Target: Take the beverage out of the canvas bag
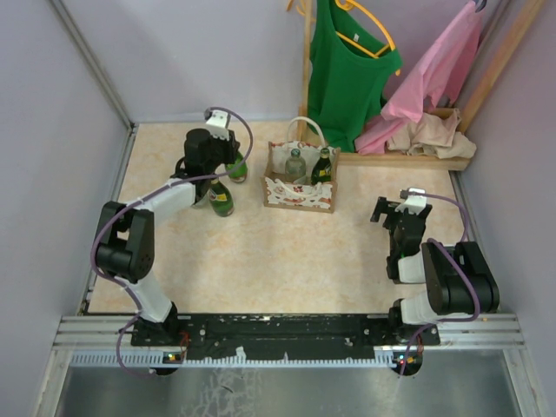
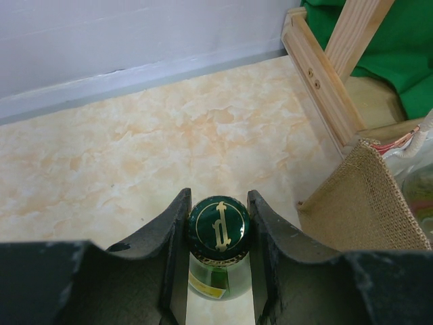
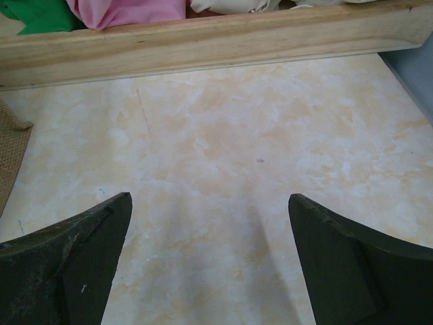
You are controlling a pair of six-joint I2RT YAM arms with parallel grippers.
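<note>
1. A green bottle [image 2: 218, 237] is being clamped at its cap by the left pincer [image 2: 218, 230], upper left of the overhead view; tipping on release is being risked (another bottle [image 1: 221, 200] is standing just beside).
2. The canvas bag [image 1: 300, 193], upper centre, is still holding two bottles [image 1: 322, 167]; the right pincer [image 3: 210, 257] is being held wide, idle.

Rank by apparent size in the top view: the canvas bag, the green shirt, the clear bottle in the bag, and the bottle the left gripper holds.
1. green shirt
2. canvas bag
3. clear bottle and the held bottle: unsure; the bag hides one, the left gripper the other.
</note>
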